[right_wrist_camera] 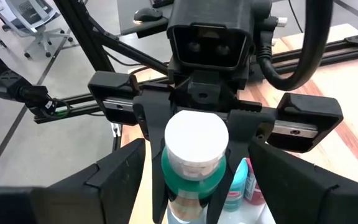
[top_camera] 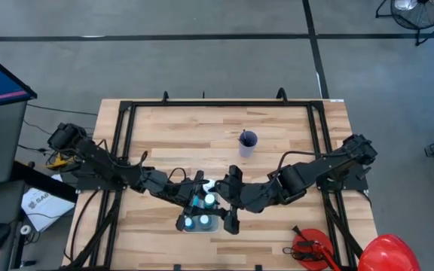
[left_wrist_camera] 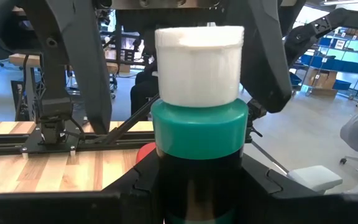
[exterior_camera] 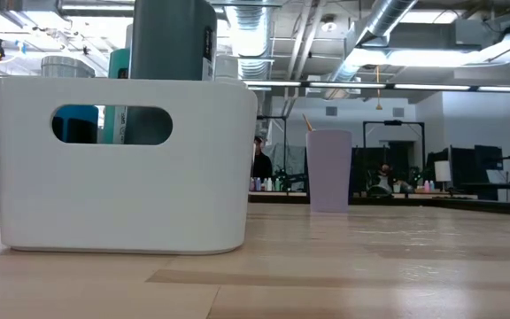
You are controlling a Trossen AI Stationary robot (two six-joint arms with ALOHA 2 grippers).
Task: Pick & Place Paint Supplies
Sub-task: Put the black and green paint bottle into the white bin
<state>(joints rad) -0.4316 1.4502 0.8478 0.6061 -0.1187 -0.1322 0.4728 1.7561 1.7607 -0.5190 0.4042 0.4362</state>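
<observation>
A teal paint bottle (left_wrist_camera: 199, 127) with a white cap (right_wrist_camera: 196, 140) stands upright in my left gripper (left_wrist_camera: 197, 186), which is shut on it above the white bin (top_camera: 202, 223) near the table's front middle. My right gripper (right_wrist_camera: 194, 199) faces the left one from the table's right. It is open, with a finger on either side of the bottle's top, apart from it. Other bottles with light caps (top_camera: 197, 222) stand in the bin. In the low view a tall grey-teal bottle (exterior_camera: 173, 40) rises out of the bin (exterior_camera: 122, 168). My left gripper pinches the teal bottle's body (right_wrist_camera: 194, 177) below the cap between its two fingers (right_wrist_camera: 151, 127). The fingers come level from the table's left and lie across the bottle. The bottle stands upright, cap up, lifted above the bin.
A purple cup (top_camera: 248, 141) holding a thin brush stands toward the far middle of the table. A red clamp-like thing (top_camera: 307, 248) and a big red rounded thing (top_camera: 386, 252) lie at the near right corner. Black frame rails (top_camera: 123, 143) run along the table's sides.
</observation>
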